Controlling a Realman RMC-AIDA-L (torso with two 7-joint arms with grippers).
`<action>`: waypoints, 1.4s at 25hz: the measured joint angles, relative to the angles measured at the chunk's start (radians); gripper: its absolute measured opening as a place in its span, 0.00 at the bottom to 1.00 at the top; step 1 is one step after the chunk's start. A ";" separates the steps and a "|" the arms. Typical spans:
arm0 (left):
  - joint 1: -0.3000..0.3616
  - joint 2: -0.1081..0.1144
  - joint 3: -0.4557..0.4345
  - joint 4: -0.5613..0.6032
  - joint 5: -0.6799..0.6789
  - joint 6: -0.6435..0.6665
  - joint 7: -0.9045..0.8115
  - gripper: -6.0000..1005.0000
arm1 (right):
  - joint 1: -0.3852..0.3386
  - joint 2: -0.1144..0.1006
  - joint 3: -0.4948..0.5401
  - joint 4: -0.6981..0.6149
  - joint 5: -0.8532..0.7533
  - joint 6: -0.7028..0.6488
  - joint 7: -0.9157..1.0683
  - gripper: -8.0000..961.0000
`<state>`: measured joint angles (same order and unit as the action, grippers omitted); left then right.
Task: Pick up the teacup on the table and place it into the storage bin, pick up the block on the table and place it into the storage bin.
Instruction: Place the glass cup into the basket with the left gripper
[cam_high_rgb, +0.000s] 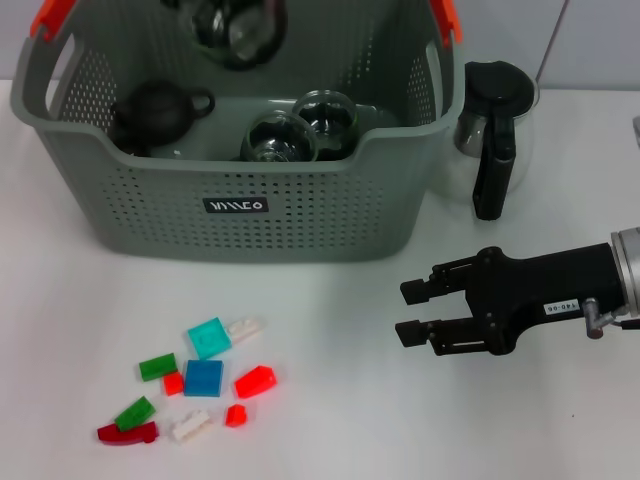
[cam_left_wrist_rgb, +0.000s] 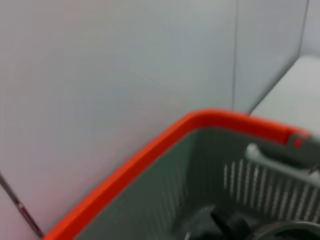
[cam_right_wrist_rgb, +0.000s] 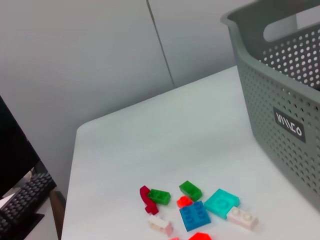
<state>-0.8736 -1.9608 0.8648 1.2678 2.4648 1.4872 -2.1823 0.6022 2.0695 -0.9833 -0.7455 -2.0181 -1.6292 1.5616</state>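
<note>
Near left: scattered coloured plastic blocks (cam_high_rgb: 203, 378) on white table (cam_high_rgb: 330, 420). Far centre: grey perforated storage bin (cam_high_rgb: 240, 215), glass teacups (cam_high_rgb: 278, 138) inside. Right: right gripper (cam_high_rgb: 409, 311), jaws apart, empty. Block step pending; reach leftward.

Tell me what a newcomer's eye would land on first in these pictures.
The large grey storage bin with orange-trimmed handles dominates the back of the white table, holding a dark teapot and glass cups. In front of it, toward the robot's left, lies a bright scatter of toy blocks. The right gripper hovers open above the table, and a glass pitcher stands beside the bin.
</note>
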 joint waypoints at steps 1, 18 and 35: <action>-0.011 -0.003 0.032 -0.035 0.029 -0.034 0.000 0.13 | 0.002 0.000 0.000 -0.001 0.000 0.000 0.000 0.59; -0.125 -0.052 0.191 -0.357 0.159 -0.197 0.053 0.15 | 0.017 0.001 0.000 0.002 0.001 0.008 0.000 0.59; -0.133 -0.099 0.201 -0.390 0.364 -0.335 -0.004 0.18 | 0.011 0.001 0.000 0.005 -0.001 0.002 0.000 0.59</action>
<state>-1.0063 -2.0601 1.0656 0.8780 2.8288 1.1517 -2.1863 0.6133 2.0709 -0.9832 -0.7409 -2.0190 -1.6276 1.5613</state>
